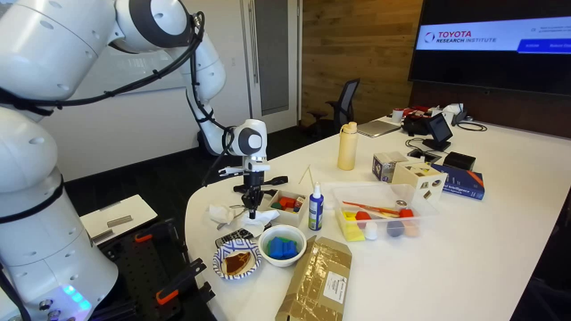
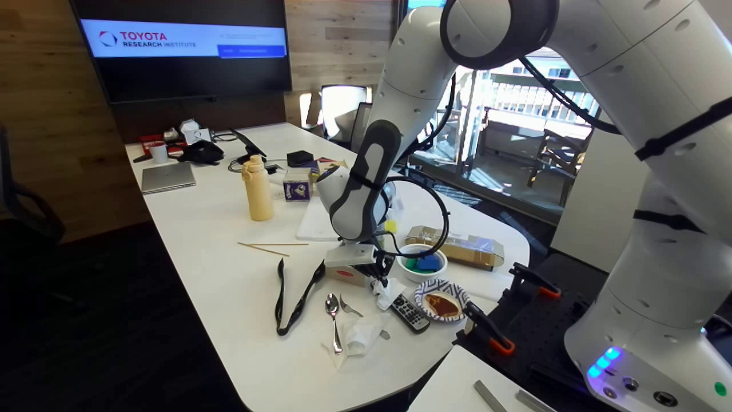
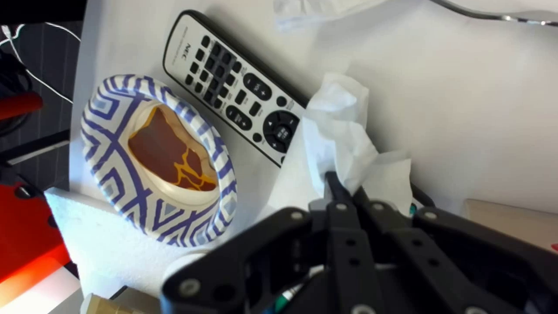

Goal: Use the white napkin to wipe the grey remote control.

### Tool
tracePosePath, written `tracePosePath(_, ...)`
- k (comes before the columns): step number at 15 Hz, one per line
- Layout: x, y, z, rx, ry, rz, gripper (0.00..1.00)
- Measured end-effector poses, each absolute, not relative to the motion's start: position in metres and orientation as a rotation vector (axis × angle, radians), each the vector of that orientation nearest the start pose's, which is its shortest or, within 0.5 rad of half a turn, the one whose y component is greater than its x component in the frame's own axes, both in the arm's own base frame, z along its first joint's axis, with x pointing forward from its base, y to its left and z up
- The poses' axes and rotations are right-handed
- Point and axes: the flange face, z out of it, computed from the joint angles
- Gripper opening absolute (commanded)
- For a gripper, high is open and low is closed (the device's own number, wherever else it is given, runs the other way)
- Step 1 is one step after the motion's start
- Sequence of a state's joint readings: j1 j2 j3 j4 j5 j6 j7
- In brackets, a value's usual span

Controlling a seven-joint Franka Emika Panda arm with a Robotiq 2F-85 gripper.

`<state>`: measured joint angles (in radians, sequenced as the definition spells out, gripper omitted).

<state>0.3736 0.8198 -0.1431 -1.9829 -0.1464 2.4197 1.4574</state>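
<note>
Gripper is low over the white table, pointing down, fingers close together & pinching the white napkin. Napkin's crumpled, partly drooping from the tips, & lies across the grey remote, hiding part of it; the end w/ the NEC mark & many keys show in wrist view. Can't tell how hard napkin presses. Remote's flat on the table, keys up, right beside a blue-&-white paper plate w/ a brown slice on it. White bowl w/ blue pieces is next to plate; long cardboard box alongside bowl.

In an exterior view, a crumpled white tissue sits nr spoon & fork; black tongs lie a bit further off, legs spread, w/ 2 thin sticks nearby. Small box w/ red bits is just beside gripper; blue spray bottle stands upright by it, then clear bin. Yellow bottle & grey laptop are well apart from remote. Wall screen reads Toyota Research Institute.
</note>
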Motion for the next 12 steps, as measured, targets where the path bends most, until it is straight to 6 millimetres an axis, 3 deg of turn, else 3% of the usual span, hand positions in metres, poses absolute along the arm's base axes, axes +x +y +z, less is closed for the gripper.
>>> tracePosePath(5, 0.526, 0.101, 0.023, -3.004, 1.808, 0.119, 0.0)
tracePosePath(9, 0.509, 0.104, 0.019, -2.999, 1.759, 0.107, 0.0)
tracePosePath(12, 0.492, 0.113, 0.03, -3.018, 1.722, 0.13, 0.0)
